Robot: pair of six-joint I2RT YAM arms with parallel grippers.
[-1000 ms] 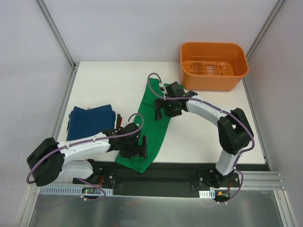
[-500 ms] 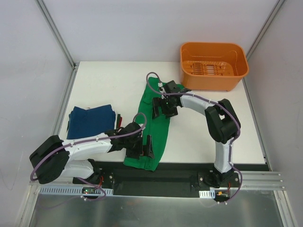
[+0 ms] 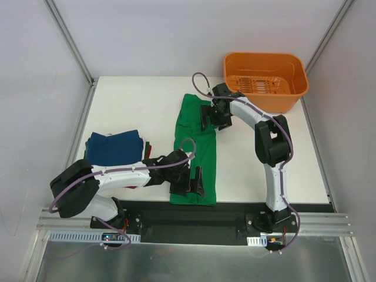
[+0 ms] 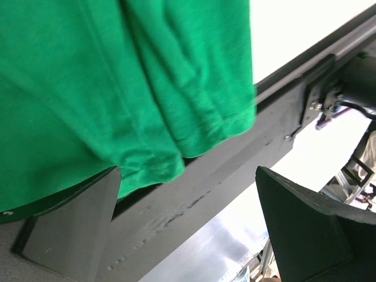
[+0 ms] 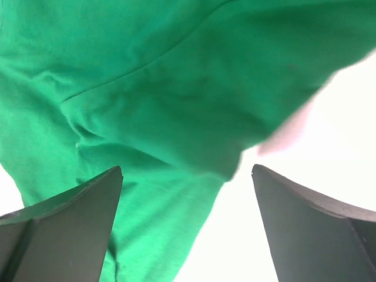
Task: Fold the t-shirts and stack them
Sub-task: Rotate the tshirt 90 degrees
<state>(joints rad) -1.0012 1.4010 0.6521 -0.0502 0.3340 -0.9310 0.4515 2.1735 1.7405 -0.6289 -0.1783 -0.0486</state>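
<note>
The bright green t-shirt [image 3: 192, 147] lies as a long folded strip running from the table's middle back to its front edge. My left gripper [image 3: 189, 181] is open over the shirt's near end; in the left wrist view [image 4: 188, 176] the green hem [image 4: 176, 117] hangs over the table edge above the open jaws. My right gripper [image 3: 211, 116] is open at the shirt's far end; in the right wrist view [image 5: 187, 173] it hovers over the green cloth [image 5: 147, 88] and bare white table. The navy blue t-shirt [image 3: 113, 150] lies folded at the left, with a dark edge [image 3: 147, 145] beside it.
The orange plastic basket [image 3: 264, 97] stands at the back right, close to my right arm. A black rail [image 3: 194, 214] runs along the table's front edge, just under the shirt's near hem. Grey walls and metal posts close in both sides.
Both grippers moved right, the right one also farther back. The green shirt swung with them from a slant into a straighter strip, its near end shifted right.
</note>
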